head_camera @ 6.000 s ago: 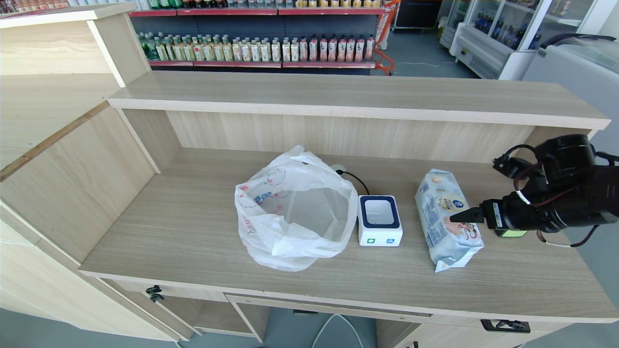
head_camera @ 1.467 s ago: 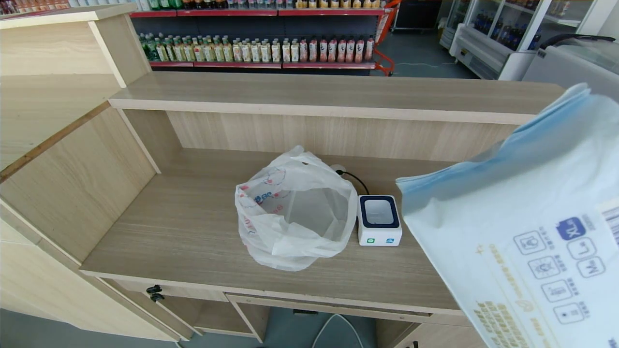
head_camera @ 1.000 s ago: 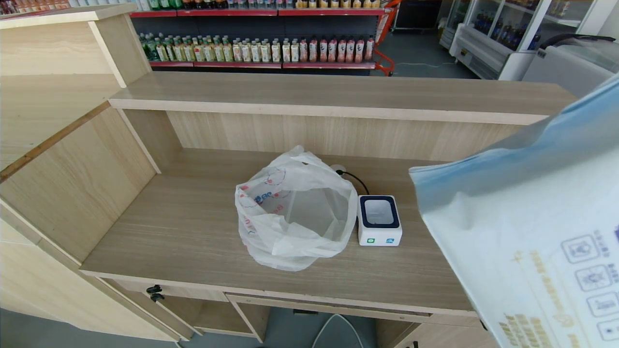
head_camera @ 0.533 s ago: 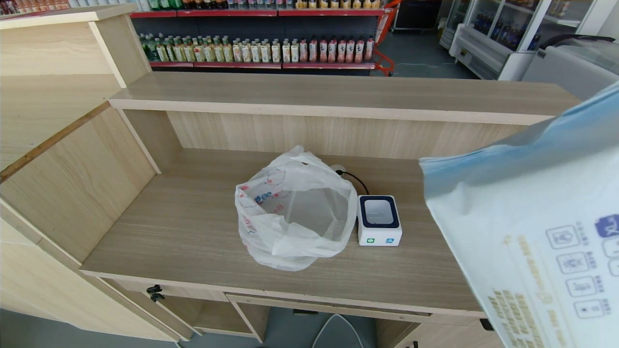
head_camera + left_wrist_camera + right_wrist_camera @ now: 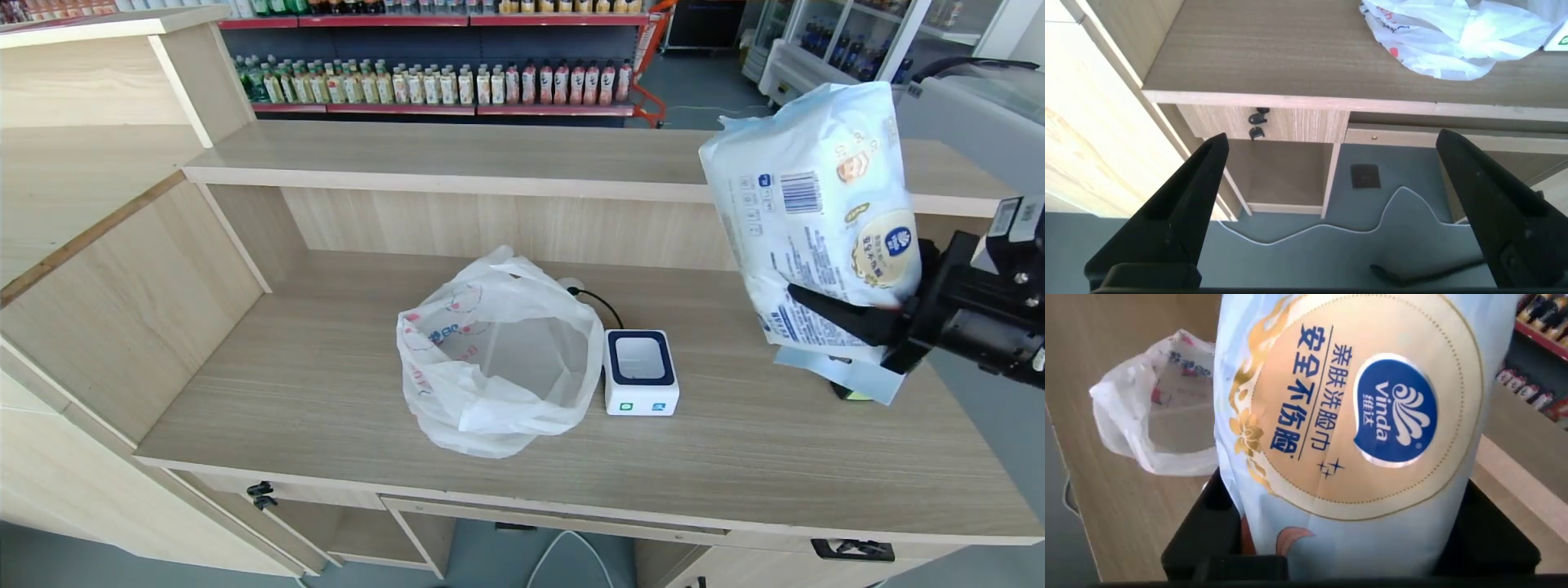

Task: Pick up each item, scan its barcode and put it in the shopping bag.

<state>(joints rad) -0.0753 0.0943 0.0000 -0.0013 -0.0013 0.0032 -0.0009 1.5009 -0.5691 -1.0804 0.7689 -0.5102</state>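
Our right gripper (image 5: 845, 331) clamps the tissue pack (image 5: 816, 212) by its lower end, upright in air right of the scanner (image 5: 642, 371). The left gripper (image 5: 1331, 147) sits spread wide, low before the counter (image 5: 326, 392). Risks we see: the barcode (image 5: 800, 192) faces away from the scanner window, so no read, and the soft pack could slip when we rotate it.

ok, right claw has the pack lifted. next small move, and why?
Probably swing the right claw left until the tissue pack hangs over the scanner, rolling it so the barcode faces down. The pack is held off to the scanner's right, barcode facing the head camera, scanner window facing up.
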